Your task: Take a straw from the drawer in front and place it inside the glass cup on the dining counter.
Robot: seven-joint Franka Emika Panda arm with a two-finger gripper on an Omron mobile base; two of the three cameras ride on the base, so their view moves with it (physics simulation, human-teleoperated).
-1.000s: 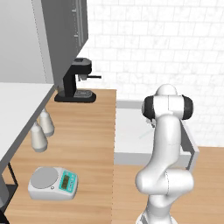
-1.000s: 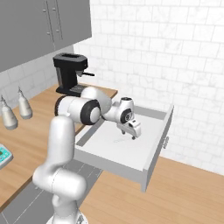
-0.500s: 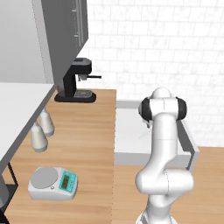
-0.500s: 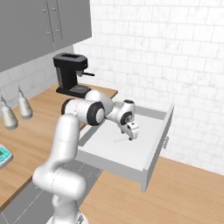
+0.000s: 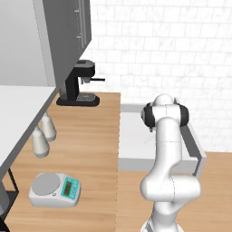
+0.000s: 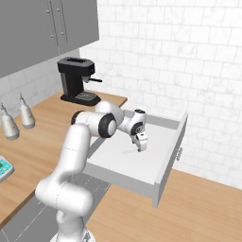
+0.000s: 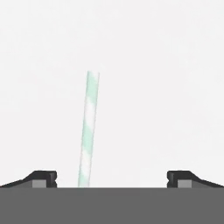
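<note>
A white robot arm reaches down into a wide, shallow, light grey drawer (image 6: pixel 163 156) that stands pulled out from a wood-topped worktop (image 5: pixel 93 136). The end effector (image 6: pixel 141 145) hangs low over the drawer's pale floor, near the middle of it, with its jaws spread wide and holding nothing. In the hand view a thin, straight straw (image 7: pixel 89 131) with pale green and white stripes lies flat on the drawer floor. It runs lengthways between the two dark fingertips (image 7: pixel 41 178), nearer the left one and touching neither. Towards the back edge of the worktop stands a black coffee machine (image 5: pixel 78 85). Two pale grey shakers (image 5: pixel 43 136) stand near the worktop's left edge, and a grey kitchen scale (image 5: pixel 55 190) sits closer to its front.
</note>
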